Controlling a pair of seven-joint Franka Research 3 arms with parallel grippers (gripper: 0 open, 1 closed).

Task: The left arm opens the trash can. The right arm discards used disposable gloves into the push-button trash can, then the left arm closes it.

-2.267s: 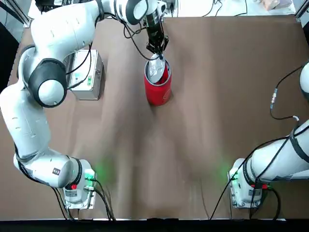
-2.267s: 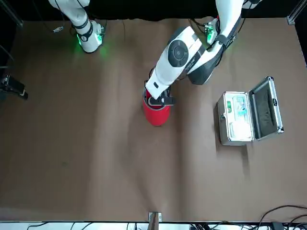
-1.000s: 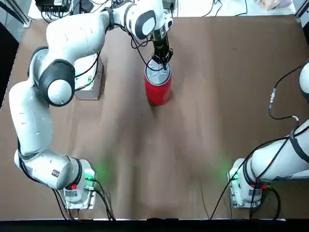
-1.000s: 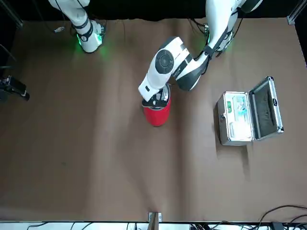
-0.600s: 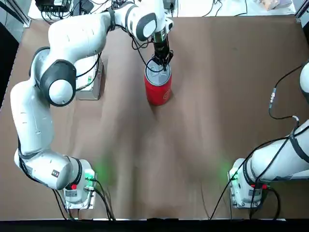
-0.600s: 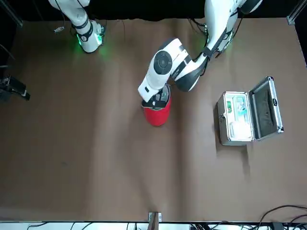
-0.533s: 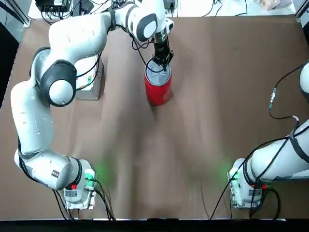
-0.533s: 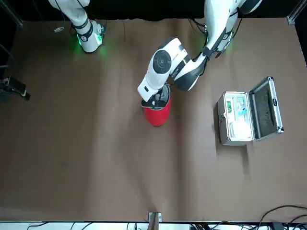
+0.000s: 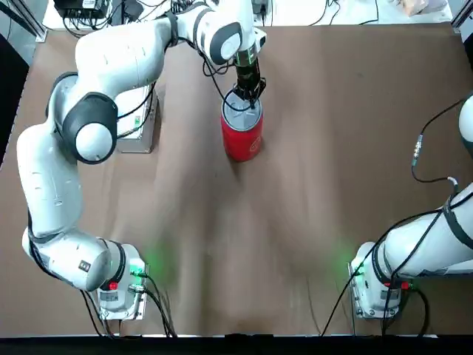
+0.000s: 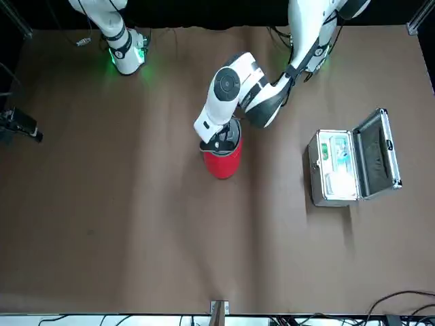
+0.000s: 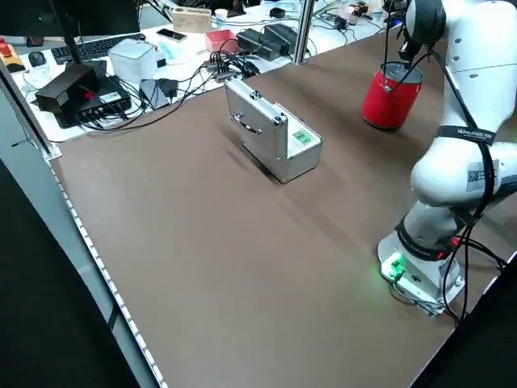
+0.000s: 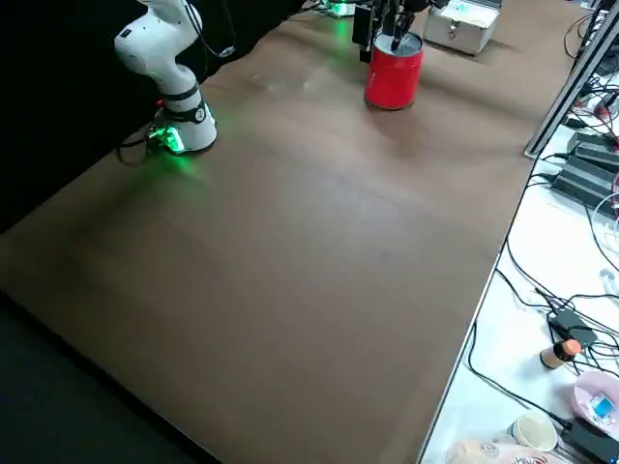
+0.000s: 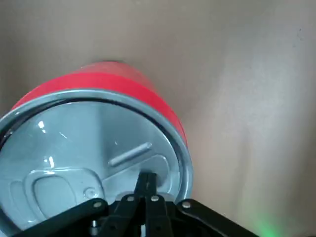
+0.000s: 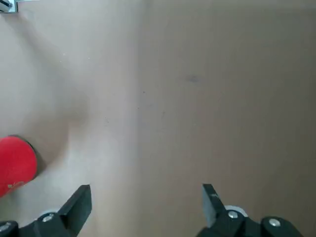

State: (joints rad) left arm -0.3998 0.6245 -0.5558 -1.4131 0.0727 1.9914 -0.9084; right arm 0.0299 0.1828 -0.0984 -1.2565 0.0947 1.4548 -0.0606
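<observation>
The red trash can (image 9: 242, 137) stands at the far middle of the table, its silver lid (image 13: 74, 158) lying flat inside the rim. My left gripper (image 9: 249, 97) points straight down with its fingers shut, and its tips (image 13: 146, 180) rest on the lid near the edge. From the front, the same gripper (image 10: 219, 143) sits over the can (image 10: 221, 161). My right gripper (image 14: 145, 190) hangs open and empty high over bare table, far from the can (image 14: 15, 167). The used disposable gloves are out of view.
A silver case (image 10: 338, 168) with its hinged lid up sits beside the can, on the robot's left (image 9: 137, 117). The right arm's base (image 9: 379, 292) stands at the near right, and its black cable with a plug (image 9: 418, 152) hangs at the right edge. Cables and boxes lie beyond the table's far edge (image 11: 210, 44).
About two seconds ago the can's lid stood tilted up under the left gripper; now it lies flat. The left gripper has shifted slightly over the lid. The right arm has not moved.
</observation>
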